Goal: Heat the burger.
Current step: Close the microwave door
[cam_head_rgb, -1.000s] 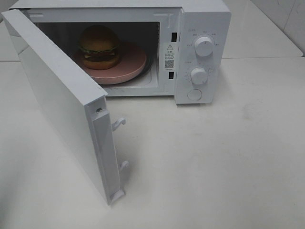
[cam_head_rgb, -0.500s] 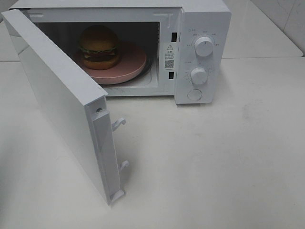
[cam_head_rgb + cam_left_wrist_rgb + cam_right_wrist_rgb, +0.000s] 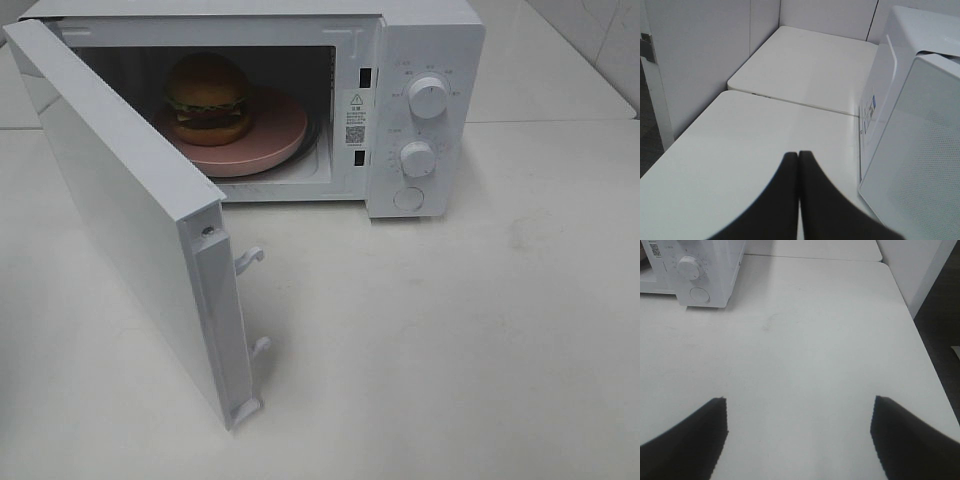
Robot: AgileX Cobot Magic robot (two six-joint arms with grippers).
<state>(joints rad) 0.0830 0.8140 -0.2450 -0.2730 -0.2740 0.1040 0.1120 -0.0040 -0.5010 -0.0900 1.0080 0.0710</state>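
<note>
Since the burger [image 3: 208,97] already sits on the pink plate [image 3: 275,140] inside the microwave [image 3: 430,45], the putting-in part looks done. But the door [image 3: 120,210] stands wide open, so I think it must be pushed shut and a knob [image 3: 428,97] turned before any heat comes. The left gripper [image 3: 799,156] has its two fingers pressed together on nothing, out beside the microwave, and the right gripper [image 3: 799,399] has its fingers wide apart and empty over the table [image 3: 805,340], so both are well apart from the burger.
</note>
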